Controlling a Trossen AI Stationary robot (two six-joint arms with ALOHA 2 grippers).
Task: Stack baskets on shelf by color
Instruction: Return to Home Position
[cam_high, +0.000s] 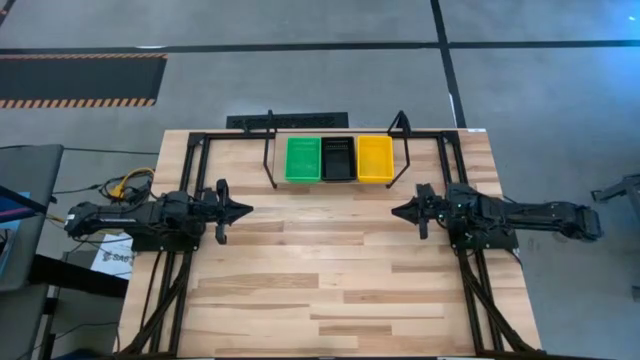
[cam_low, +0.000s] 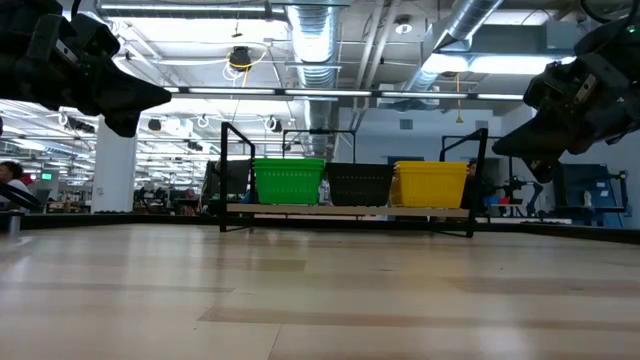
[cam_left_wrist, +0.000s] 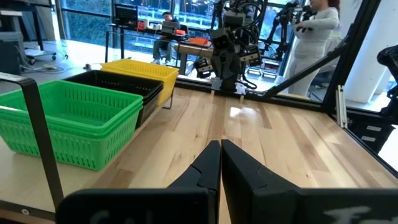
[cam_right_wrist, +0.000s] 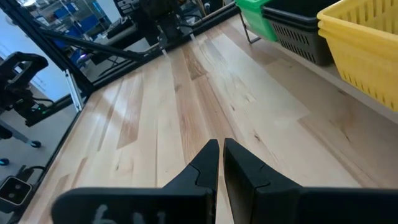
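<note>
The shelf (cam_high: 270, 150) stands at the table's far middle, a black rod rack on a light wood base (cam_low: 345, 211). On the base sit three stacks of baskets side by side: green (cam_high: 303, 159) on the left, black (cam_high: 337, 159) in the middle, yellow (cam_high: 375, 158) on the right. My left gripper (cam_high: 245, 210) hovers shut at the table's left, pointing level toward the right. My right gripper (cam_high: 395, 211) hovers slightly open at the table's right, facing it and tipped slightly down. Both are nearer than the shelf and hold nothing.
Black frame rails (cam_high: 190, 170) run along the table's left and right sides and behind the shelf. Bare wood (cam_high: 320, 270) lies between the grippers and toward the near edge. Cables (cam_high: 125, 185) lie off the left edge. A person (cam_left_wrist: 314, 37) stands beyond the table.
</note>
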